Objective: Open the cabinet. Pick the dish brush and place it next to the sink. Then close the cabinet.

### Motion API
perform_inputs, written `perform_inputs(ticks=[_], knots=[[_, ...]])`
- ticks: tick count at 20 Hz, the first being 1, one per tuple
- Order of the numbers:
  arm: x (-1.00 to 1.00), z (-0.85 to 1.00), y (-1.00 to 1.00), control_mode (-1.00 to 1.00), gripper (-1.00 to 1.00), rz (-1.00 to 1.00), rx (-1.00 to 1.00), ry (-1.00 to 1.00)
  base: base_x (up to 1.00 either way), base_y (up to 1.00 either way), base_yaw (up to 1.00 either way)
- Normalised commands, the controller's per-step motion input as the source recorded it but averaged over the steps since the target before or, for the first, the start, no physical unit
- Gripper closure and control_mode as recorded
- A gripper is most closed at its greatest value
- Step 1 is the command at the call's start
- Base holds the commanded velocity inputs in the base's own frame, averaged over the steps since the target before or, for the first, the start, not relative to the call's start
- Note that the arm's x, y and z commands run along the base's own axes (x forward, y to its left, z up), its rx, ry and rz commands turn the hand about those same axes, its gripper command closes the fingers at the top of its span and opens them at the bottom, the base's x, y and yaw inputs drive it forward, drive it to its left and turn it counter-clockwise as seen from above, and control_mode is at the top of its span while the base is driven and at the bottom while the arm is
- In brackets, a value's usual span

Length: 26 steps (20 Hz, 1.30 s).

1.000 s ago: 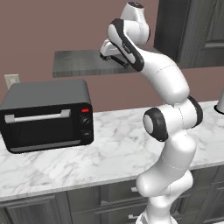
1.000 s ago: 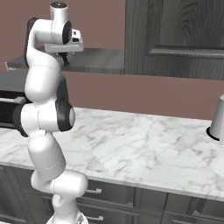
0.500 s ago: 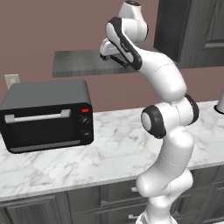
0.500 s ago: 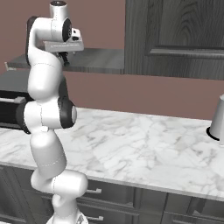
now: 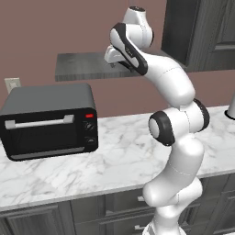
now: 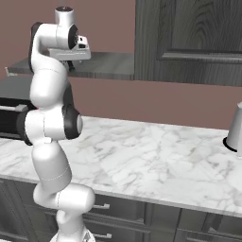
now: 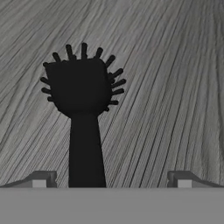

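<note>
Gripper [image 7: 111, 180] hovering with jaws spread wide over black dish brush [image 7: 83, 109], brush lying on grey wood-grain shelf board [image 7: 175, 78], white marble counter [image 5: 114, 160] lying below, black toaster oven [image 5: 48, 121] sitting at left.

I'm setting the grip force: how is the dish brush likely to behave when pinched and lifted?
The dish brush looks thin and one-piece, so probably stiff and light. Its straight handle lies flat on the shelf board, so it may pivot if pinched off-centre. The bristly head likely keeps it from rolling.
</note>
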Motion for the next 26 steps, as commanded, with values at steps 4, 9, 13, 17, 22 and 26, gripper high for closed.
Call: perform_inputs(ticks=[4, 9, 13, 17, 22, 26], knots=[[-0.01, -0.02, 0.0, -1.0, -1.0, 0.0, 0.0, 0.0, 0.0, 0.0, 0.0], [0.0, 0.0, 0.0, -1.0, -1.0, 0.0, 0.0, 0.0, 0.0, 0.0, 0.0], [0.0, 0.0, 0.0, -1.0, 1.0, 0.0, 0.0, 0.0, 0.0, 0.0, 0.0], [0.0, 0.0, 0.0, -1.0, 1.0, 0.0, 0.0, 0.0, 0.0, 0.0, 0.0], [0.0, 0.0, 0.0, -1.0, 1.0, 0.0, 0.0, 0.0, 0.0, 0.0, 0.0], [0.0, 0.0, 0.0, -1.0, 1.0, 0.0, 0.0, 0.0, 0.0, 0.0, 0.0]])
